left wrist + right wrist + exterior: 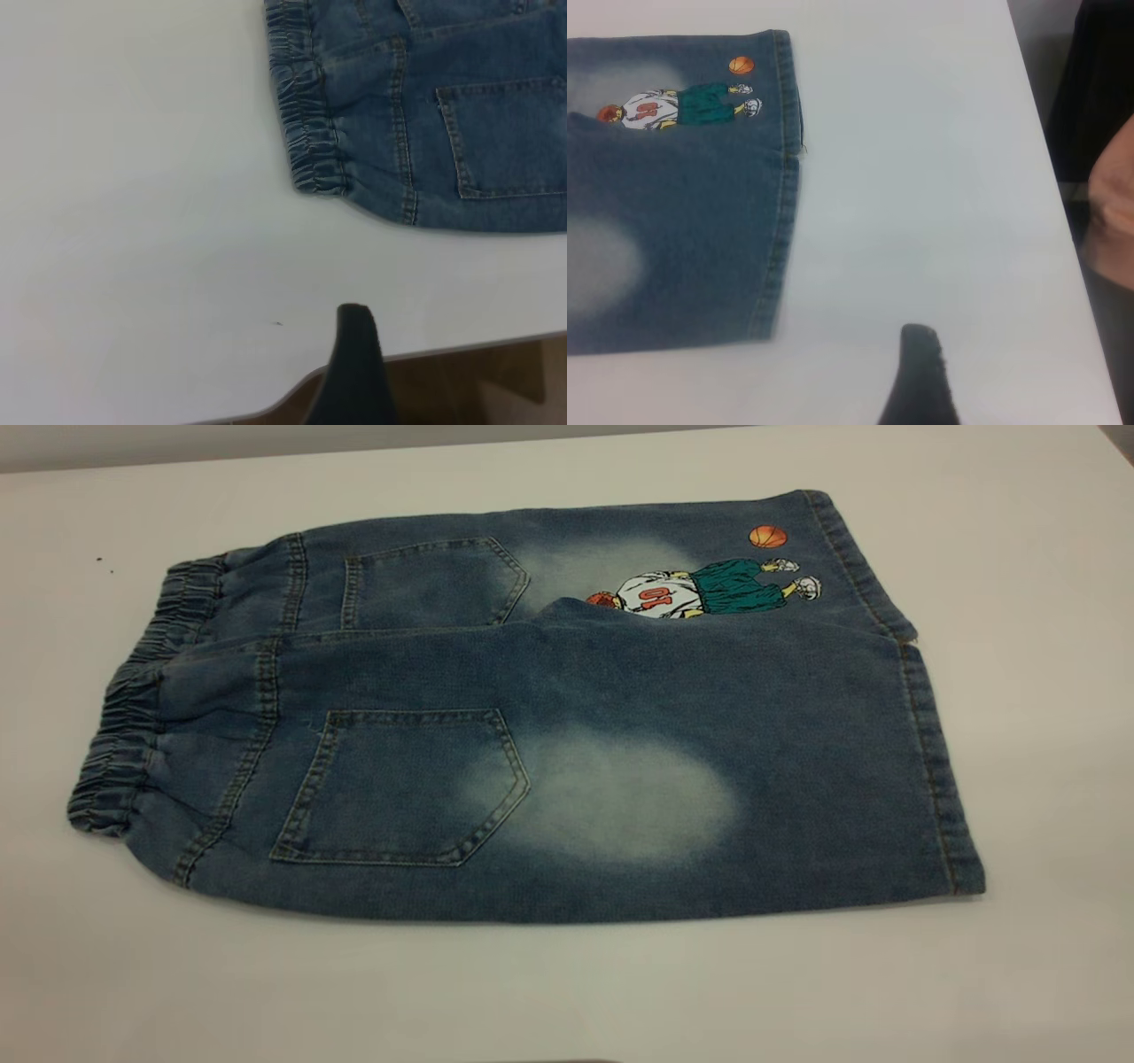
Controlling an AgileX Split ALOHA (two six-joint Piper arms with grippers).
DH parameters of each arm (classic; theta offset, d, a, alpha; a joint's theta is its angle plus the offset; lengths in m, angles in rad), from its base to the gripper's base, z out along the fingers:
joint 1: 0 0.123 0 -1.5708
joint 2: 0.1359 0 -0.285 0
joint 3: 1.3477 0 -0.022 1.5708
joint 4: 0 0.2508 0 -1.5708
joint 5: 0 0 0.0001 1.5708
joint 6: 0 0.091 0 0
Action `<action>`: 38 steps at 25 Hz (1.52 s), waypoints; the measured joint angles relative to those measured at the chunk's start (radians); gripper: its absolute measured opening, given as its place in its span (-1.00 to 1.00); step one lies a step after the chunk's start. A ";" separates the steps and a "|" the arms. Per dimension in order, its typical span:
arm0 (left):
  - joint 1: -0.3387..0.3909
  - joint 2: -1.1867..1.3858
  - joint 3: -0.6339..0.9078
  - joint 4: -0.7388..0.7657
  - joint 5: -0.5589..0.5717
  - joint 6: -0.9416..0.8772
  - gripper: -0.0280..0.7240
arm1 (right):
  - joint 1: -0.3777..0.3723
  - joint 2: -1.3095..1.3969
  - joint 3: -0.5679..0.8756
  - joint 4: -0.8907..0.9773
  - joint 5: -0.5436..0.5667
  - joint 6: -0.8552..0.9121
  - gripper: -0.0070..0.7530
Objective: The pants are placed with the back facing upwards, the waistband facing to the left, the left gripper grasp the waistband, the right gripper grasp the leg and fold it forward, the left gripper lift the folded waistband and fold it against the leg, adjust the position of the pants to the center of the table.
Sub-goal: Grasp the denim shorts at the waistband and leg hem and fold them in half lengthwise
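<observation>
Pants (567, 717) lay flat, back up, on white bench (1019, 974); gathered waistband (133, 717) toward left. No fold made; grasps, both folds, centring all left. Left gripper (354, 372) hung apart from waistband, right gripper (921, 376) apart from leg (620, 797) hem; jaws' state untellable. Denim thick, washed, faded ovals, stitched patch pockets.

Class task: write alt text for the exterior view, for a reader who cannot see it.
Blue denim pants lie flat, back up, on a white table, with the gathered waistband at left and the leg hems at right. The farther leg carries a cartoon basketball player.
</observation>
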 joint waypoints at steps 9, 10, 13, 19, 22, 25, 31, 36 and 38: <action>0.000 0.018 -0.003 0.012 0.000 -0.079 0.49 | 0.000 0.005 -0.010 0.013 0.001 0.052 0.25; 0.000 0.037 -0.008 0.012 -0.007 -0.095 0.49 | 0.000 0.013 -0.025 0.020 0.008 0.059 0.25; 0.000 0.129 -0.042 0.001 -0.055 -0.126 0.49 | 0.000 0.056 -0.082 0.037 0.012 0.061 0.25; 0.000 0.426 -0.126 -0.004 -0.181 -0.205 0.49 | 0.000 0.217 -0.167 0.039 -0.056 0.053 0.25; 0.000 0.592 -0.153 -0.005 -0.281 -0.265 0.49 | 0.000 0.324 -0.178 0.042 -0.106 0.050 0.25; 0.000 0.763 -0.156 -0.005 -0.412 -0.289 0.49 | 0.000 0.433 -0.179 0.063 -0.163 0.049 0.25; 0.000 1.117 -0.156 -0.006 -0.649 -0.297 0.49 | 0.000 0.618 -0.179 0.111 -0.248 0.014 0.25; 0.000 1.401 -0.158 -0.010 -0.789 -0.297 0.49 | 0.000 0.717 -0.179 0.119 -0.264 -0.017 0.25; 0.000 1.496 -0.160 -0.012 -0.815 -0.298 0.49 | 0.000 0.736 -0.179 0.120 -0.278 -0.019 0.28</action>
